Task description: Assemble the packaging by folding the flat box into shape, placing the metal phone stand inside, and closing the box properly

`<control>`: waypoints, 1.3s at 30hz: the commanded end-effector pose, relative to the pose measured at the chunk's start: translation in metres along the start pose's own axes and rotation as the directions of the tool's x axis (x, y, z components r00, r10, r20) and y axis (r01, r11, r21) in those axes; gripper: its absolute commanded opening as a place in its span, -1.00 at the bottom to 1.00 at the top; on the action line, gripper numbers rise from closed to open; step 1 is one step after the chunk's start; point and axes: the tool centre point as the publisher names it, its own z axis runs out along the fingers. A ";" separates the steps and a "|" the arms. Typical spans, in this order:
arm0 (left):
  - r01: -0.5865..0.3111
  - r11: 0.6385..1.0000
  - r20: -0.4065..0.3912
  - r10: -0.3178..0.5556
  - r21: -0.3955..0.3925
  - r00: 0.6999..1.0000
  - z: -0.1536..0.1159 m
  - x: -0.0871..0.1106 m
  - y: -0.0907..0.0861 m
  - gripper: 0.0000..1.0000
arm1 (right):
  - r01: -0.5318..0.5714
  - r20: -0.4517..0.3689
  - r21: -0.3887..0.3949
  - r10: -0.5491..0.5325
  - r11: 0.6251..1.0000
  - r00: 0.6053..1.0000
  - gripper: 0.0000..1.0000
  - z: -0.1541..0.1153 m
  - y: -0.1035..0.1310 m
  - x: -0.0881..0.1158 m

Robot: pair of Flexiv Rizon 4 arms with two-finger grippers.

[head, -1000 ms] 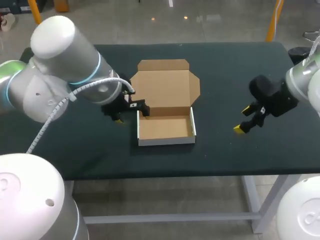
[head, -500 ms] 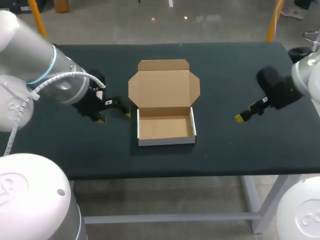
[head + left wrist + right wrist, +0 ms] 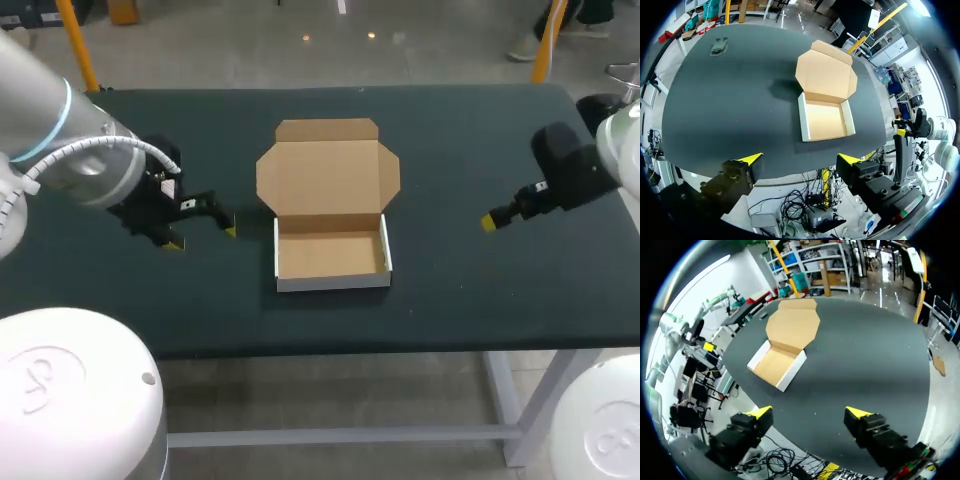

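The cardboard box (image 3: 333, 255) lies folded into a shallow tray at mid-table, its lid (image 3: 328, 175) open flat behind it. The tray is empty. My left gripper (image 3: 203, 232) hovers open to the left of the tray, holding nothing. My right gripper (image 3: 490, 222) hangs open well to the right of it, also with nothing in it. In the left wrist view the box (image 3: 825, 120) is ahead of the open left gripper (image 3: 799, 160), and a small metal phone stand (image 3: 718, 46) rests near the table's far corner. The right wrist view has the box (image 3: 777, 365) ahead of the open right gripper (image 3: 809, 413).
The dark green table (image 3: 450, 150) has bare cloth on both sides of the box. Its front edge runs just beneath the tray. In the head view my left arm (image 3: 70, 160) covers the far left corner.
My left gripper has drawn back leftward from the tray's left wall. My right gripper has moved right and slightly farther back. The box has stayed put.
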 end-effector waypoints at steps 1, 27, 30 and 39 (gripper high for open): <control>-0.004 1.000 0.006 0.004 -0.026 1.000 -0.018 -0.006 0.007 1.00 | -0.039 0.024 0.003 0.039 0.999 0.999 1.00 -0.012 -0.007 0.001; -0.046 0.988 0.030 0.051 -0.148 0.998 -0.079 -0.038 0.028 1.00 | -0.299 0.138 0.041 0.292 0.953 0.947 1.00 -0.063 -0.042 0.000; -0.056 0.986 0.040 0.063 -0.158 0.997 -0.083 -0.039 0.030 1.00 | -0.312 0.141 0.032 0.305 0.950 0.942 1.00 -0.068 -0.045 0.000; -0.032 0.987 0.064 0.043 -0.160 0.997 -0.097 -0.047 0.030 1.00 | -0.341 0.158 0.038 0.331 0.939 0.930 1.00 -0.079 -0.052 -0.002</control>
